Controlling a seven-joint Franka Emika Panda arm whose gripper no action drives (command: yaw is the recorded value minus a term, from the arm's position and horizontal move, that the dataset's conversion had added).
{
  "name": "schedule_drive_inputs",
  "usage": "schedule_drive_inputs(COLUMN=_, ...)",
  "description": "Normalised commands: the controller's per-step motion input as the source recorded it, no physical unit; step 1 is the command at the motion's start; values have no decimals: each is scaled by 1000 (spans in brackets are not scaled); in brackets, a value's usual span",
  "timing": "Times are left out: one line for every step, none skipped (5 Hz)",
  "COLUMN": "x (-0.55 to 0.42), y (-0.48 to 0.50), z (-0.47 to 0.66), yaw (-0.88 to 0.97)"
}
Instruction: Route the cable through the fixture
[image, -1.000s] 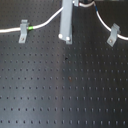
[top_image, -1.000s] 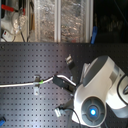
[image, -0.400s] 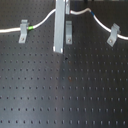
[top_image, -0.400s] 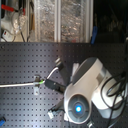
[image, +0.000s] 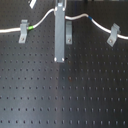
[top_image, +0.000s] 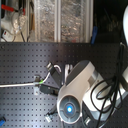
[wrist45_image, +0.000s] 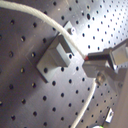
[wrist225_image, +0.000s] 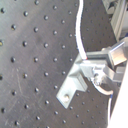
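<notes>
Our gripper (wrist45_image: 92, 64) pinches the limp, light cable (wrist45_image: 45, 24) just beside the fixture (wrist45_image: 54, 56); we grip close there, since it sags.

The arm (top_image: 80, 95) totally blocks the fixture in the second exterior view, and the cable (top_image: 20, 84) stays visible only on the left.

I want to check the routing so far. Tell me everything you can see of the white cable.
The cable is a thin, white, flexible cord held above the black perforated board. In the first exterior view it enters from the first exterior view's left, meets the left clip where its green band sits, arches up behind the gripper, then descends past a blue band to the right clip. In the first wrist view it crosses the fixture.
</notes>
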Motion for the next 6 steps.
schedule_drive_inputs(x=-136, y=5, z=244, yaw=-297)
schedule_drive_inputs(x=-99, y=3, z=391, yaw=-243)
schedule_drive_inputs(x=-152, y=-11, z=200, yaw=-137)
schedule_drive_inputs(x=-152, y=27, z=200, yaw=0)
schedule_drive_inputs(x=-223, y=7, z=227, yaw=154)
schedule_drive_inputs(x=-169, y=119, z=281, yaw=163)
